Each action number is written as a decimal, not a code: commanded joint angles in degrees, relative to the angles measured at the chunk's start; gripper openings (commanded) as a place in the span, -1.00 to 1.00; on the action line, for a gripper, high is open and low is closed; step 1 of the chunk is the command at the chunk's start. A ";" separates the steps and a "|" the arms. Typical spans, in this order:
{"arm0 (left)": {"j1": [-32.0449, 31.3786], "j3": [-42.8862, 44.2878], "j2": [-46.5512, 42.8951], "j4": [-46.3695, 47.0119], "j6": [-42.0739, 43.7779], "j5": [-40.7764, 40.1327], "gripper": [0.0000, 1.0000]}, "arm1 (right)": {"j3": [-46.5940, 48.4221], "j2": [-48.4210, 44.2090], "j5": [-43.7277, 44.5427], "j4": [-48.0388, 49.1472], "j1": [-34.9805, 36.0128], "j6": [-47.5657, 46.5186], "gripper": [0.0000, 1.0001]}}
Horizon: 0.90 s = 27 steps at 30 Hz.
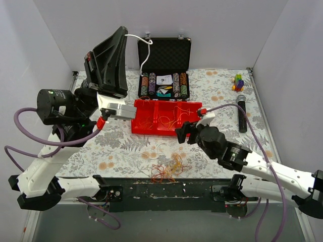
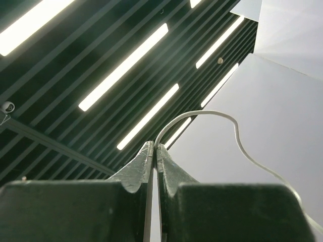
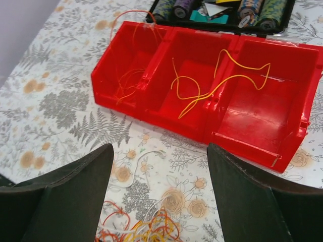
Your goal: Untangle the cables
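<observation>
The cables are a tangle of thin orange, yellow and reddish wires (image 1: 166,171) lying near the table's front edge, also at the bottom of the right wrist view (image 3: 146,229). My left gripper (image 1: 121,33) points upward, raised high at the back left. It is shut (image 2: 154,147) on a thin white wire (image 2: 222,115) that arcs away and hangs down toward the black case (image 1: 147,53). My right gripper (image 1: 184,132) is open and empty (image 3: 159,151), hovering between the tangle and the red tray. Another white wire (image 3: 131,161) trails out of the tangle.
A red three-compartment tray (image 1: 156,131) holds loose orange wires (image 3: 126,85) on the left and yellow wires (image 3: 222,83) in the middle and right. An open black case of poker chips (image 1: 164,68) stands behind it. A microphone (image 1: 242,113) and coloured blocks (image 1: 237,81) lie at the right.
</observation>
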 commanded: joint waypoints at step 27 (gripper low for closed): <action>-0.17 -6.60 -8.98 -5.64 -2.64 -3.77 -1.00 | 8.17 31.00 -26.48 15.57 -29.71 25.95 0.72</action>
